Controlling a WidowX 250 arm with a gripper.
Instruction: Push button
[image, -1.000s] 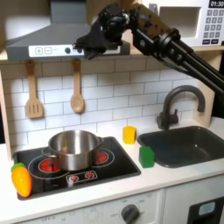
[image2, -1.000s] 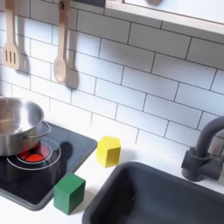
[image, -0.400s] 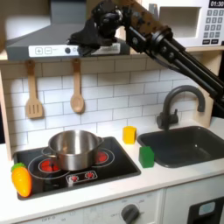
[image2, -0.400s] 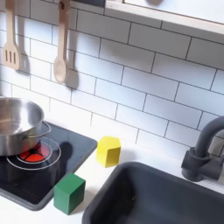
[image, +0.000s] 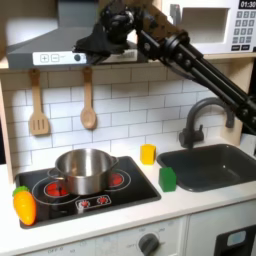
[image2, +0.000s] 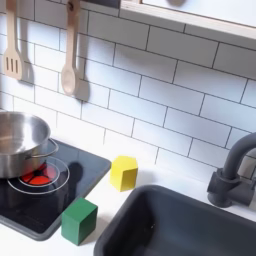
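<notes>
Microwave clock reads 01:30; microwave keypad and hood button marks too blurry.

Small white range-hood buttons sit in a row on the hood's front panel, at eleven o'clock in the first exterior view.

White tiles with dark grout lines are covering the wall in both exterior views. A steel-grey pot is sitting on a black stove whose burner rings are glowing red. A yellow block and a green block are showing against the pale bench. An orange carrot with a green top is lying at the bench's left edge in the first exterior view. The arm is showing black, the sink dark grey.
</notes>
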